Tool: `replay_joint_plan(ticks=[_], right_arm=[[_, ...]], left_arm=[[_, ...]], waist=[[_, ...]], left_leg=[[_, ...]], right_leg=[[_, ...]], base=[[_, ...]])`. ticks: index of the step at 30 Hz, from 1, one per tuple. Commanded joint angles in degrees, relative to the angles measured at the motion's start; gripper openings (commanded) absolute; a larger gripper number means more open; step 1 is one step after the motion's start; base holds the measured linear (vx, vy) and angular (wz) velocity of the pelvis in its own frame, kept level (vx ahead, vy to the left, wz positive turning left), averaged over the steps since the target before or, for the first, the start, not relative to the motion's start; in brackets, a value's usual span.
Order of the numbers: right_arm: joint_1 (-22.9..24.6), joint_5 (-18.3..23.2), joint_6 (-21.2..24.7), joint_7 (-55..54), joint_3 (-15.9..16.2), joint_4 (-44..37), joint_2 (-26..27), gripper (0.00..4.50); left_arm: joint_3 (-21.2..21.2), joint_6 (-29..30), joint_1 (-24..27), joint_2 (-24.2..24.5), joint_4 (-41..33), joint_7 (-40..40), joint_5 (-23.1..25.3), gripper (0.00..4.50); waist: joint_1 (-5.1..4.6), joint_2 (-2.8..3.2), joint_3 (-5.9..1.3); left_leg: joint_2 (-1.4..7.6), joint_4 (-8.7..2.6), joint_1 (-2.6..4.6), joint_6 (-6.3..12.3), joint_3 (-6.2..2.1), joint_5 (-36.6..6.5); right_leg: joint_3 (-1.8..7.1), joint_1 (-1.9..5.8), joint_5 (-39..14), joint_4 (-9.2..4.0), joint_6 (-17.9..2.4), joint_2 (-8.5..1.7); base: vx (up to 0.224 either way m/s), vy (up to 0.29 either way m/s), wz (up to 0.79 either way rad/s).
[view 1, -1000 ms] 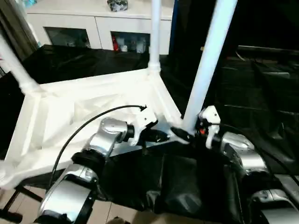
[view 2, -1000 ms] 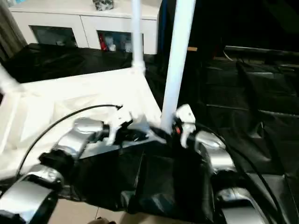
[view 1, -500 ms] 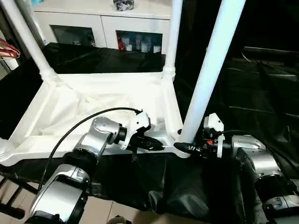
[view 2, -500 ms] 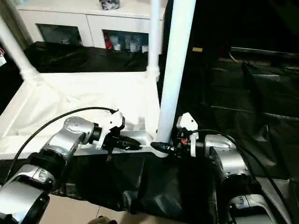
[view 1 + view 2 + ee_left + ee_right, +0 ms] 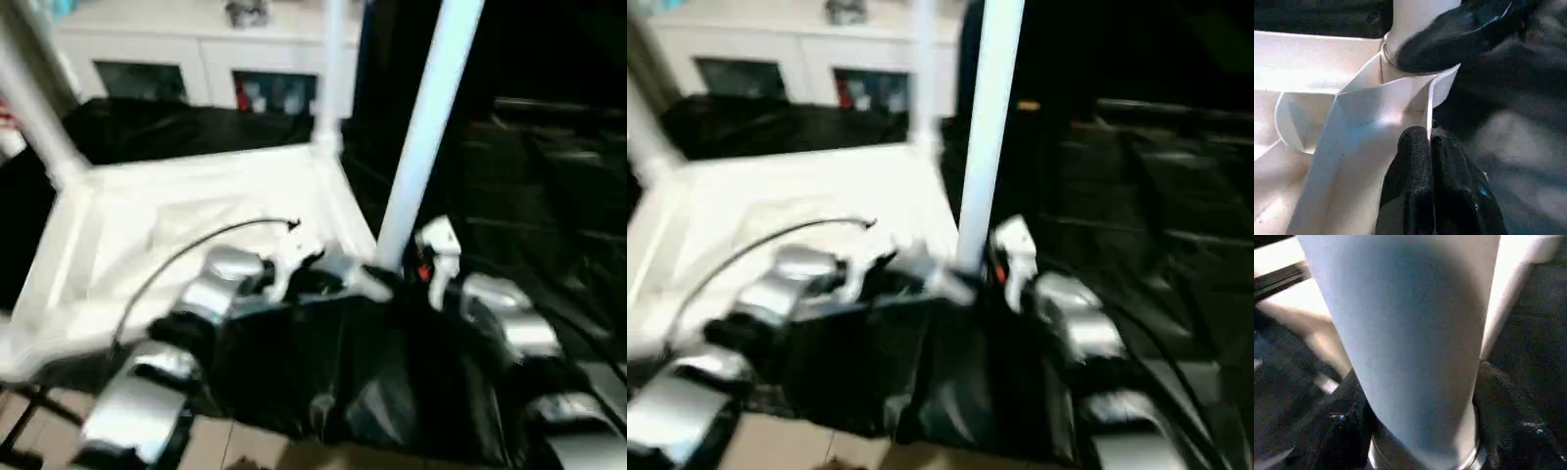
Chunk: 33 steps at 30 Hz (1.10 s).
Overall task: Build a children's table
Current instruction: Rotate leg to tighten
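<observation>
Left wrist view: left tool [image 5: 1429, 147] pinches the tabletop's [image 5: 176, 220] thin rim at the near corner. Right tool [image 5: 1415, 431] clasps the upright leg [image 5: 426, 127] at its base, at 3 o'clock of the left tool.

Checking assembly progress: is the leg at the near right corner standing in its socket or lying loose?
Standing: the leg rises upright from the tabletop's near corner; full seating cannot be told.
</observation>
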Motion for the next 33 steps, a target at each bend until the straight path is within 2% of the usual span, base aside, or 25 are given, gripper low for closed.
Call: replay_joint_plan(ticks=[1, 5, 8, 9, 11, 13, 15, 17, 20, 22, 25, 28, 30, 31, 33], right_arm=[[0.4, -3.0, 1.5, -5.0, 3.1, 4.4, 4.1, 2.48], [-2.7, -3.8, 0.8, -14.5, 1.6, 7.9, 8.7, 2.48], [-3.6, -5.2, -2.8, -15.4, 2.4, 8.5, 10.0, 2.48], [-3.8, -5.0, -3.7, -15.0, 2.4, 8.7, 10.2, 2.83], [-4.0, -2.2, -4.3, -12.4, 0.1, 8.4, 9.6, 2.83], [-3.8, -1.6, -4.6, -10.3, -0.1, 8.0, 8.7, 3.24], [-3.4, -1.6, -5.0, -7.5, 0.3, 7.2, 7.6, 3.3], [-2.9, -2.1, -5.4, -5.2, 1.1, 6.5, 6.4, 3.56], [-1.9, -2.3, -6.4, -0.6, 2.4, 5.1, 4.3, 3.73], [-0.8, -1.8, -6.7, 4.8, 3.3, 3.5, 2.6, 3.73], [1.3, -1.2, -6.9, 12.6, 4.5, 0.4, 0.2, 3.73], [3.2, 0.1, -5.9, 19.6, 5.8, -2.9, -2.1, 3.73], [4.3, 1.0, -5.0, 23.7, 6.8, -4.8, -3.8, 3.73], [4.5, 1.1, -4.9, 24.1, 6.9, -5.0, -3.9, 3.58], [5.2, 1.6, -4.0, 26.9, 7.4, -6.4, -5.1, 3.58]], left_arm=[[-0.3, 0.4, -2.5, -4.7, -0.5, 4.0, -0.9, 0.0], [-2.0, -0.2, -2.9, -8.2, 0.2, 8.6, 1.0, 0.0], [-2.7, -1.0, -3.0, -9.0, 0.4, 9.0, 1.7, 0.0], [-2.7, -1.0, -3.0, -9.1, 0.4, 9.0, 1.8, 0.0], [-2.6, -2.0, -2.7, -8.1, -0.1, 7.6, 1.8, 0.0], [-2.7, -2.8, -2.3, -7.2, -0.5, 6.0, 1.6, 0.0], [-2.8, -3.2, -1.8, -6.3, -1.2, 3.7, 1.2, 0.0], [-2.7, -3.3, -1.5, -5.5, -1.6, 2.0, 0.7, 0.0], [-2.1, -3.4, -0.9, -4.3, -2.5, -1.6, -0.6, 0.0], [-2.0, -3.6, -0.6, -3.1, -2.9, -4.1, -1.0, 0.0], [-2.0, -4.0, -0.2, -1.2, -3.5, -8.0, -1.6, 0.0], [-1.8, -3.5, -0.3, 0.5, -4.3, -11.9, -2.5, 0.0], [-2.0, -3.4, -0.3, 1.8, -4.4, -14.4, -2.5, 0.0], [-2.0, -3.5, -0.3, 1.9, -4.4, -14.6, -2.5, 0.0], [-2.1, -3.5, -0.4, 2.7, -4.5, -15.9, -2.6, 0.0]], waist=[[-0.17, -0.67, -2.9], [-0.38, -0.45, -3.01], [-0.29, -0.46, -3.14], [-0.22, -0.45, -3.2], [-0.22, -0.48, -3.24], [-0.13, -0.49, -3.28], [-0.09, -0.58, -3.37], [0.02, -0.51, -3.43], [0.25, -0.51, -3.76], [0.61, -0.54, -3.71], [0.92, -0.5, -3.47], [1.27, -0.56, -3.27], [1.4, -0.54, -3.28], [1.64, -0.5, -3.3], [1.7, -0.44, -3.34]], left_leg=[[2.71, -4.39, 0.98, 0.85, -1.79, -16.2], [2.71, -4.45, 0.85, 0.97, -1.77, -15.6], [2.67, -4.36, 0.74, 1.69, -1.64, -14.9], [2.68, -4.35, 0.57, 2.04, -1.64, -14.3], [2.74, -4.31, 0.58, 2.57, -1.59, -13.8], [2.78, -4.24, 0.53, 3.28, -1.52, -13.2], [2.72, -4.13, 0.34, 3.76, -1.49, -12.5], [2.73, -4.03, 0.29, 4.31, -1.47, -11.6], [2.86, -3.67, 0.21, 5.43, -1.3, -8.7], [2.89, -3.48, 0.01, 6.9, -1.15, -7.9], [3.03, -3.57, 0.07, 7.27, -1.13, -9.7], [3.16, -3.81, 0.33, 6.21, -1.21, -12.0], [3.23, -3.96, 0.32, 5.66, -1.32, -12.2], [3.3, -3.9, 0.59, 5.41, -1.23, -12.4], [3.28, -3.95, 0.45, 5.1, -1.3, -12.3]], right_leg=[[2.93, 2.14, -23.8, -5.61, -9.8, -4.49], [3.04, 2.04, -21.1, -5.4, -10.1, -4.39], [3.09, 2.17, -18.7, -5.24, -10.4, -4.38], [3.07, 2.34, -17.3, -5.03, -10.7, -4.38], [3.08, 2.35, -15.5, -4.83, -11.2, -4.32], [3.12, 2.42, -14.1, -4.66, -11.9, -4.31], [3.09, 2.62, -13.0, -4.46, -12.2, -4.35], [3.03, 2.72, -11.7, -4.32, -12.5, -4.31], [3.02, 2.72, -6.7, -3.61, -13.9, -4.21], [2.9, 2.83, -4.4, -3.33, -15.0, -4.13], [2.88, 2.66, -6.8, -3.66, -14.6, -4.15], [2.92, 2.57, -11.7, -4.19, -13.6, -4.23], [2.93, 2.59, -12.8, -4.27, -13.2, -4.21], [3.06, 2.32, -12.8, -4.26, -13.2, -4.25], [3.03, 2.46, -12.6, -4.23, -13.4, -4.28]], base=[[0.0, 0.0, 0.0], [0.0, 0.0, 0.0], [0.0, 0.0, 0.0], [0.0, 0.0, 0.0], [0.0, 0.0, 0.0], [0.0, 0.0, 0.0], [0.0, 0.0, 0.0], [0.0, 0.0, 0.0], [0.0, 0.0, 0.0], [0.0, 0.0, 0.0], [0.0, 0.0, 0.0], [0.0, 0.0, 0.0], [0.0, 0.0, 0.0], [0.0, 0.0, 0.0], [0.0, 0.0, 0.0]])
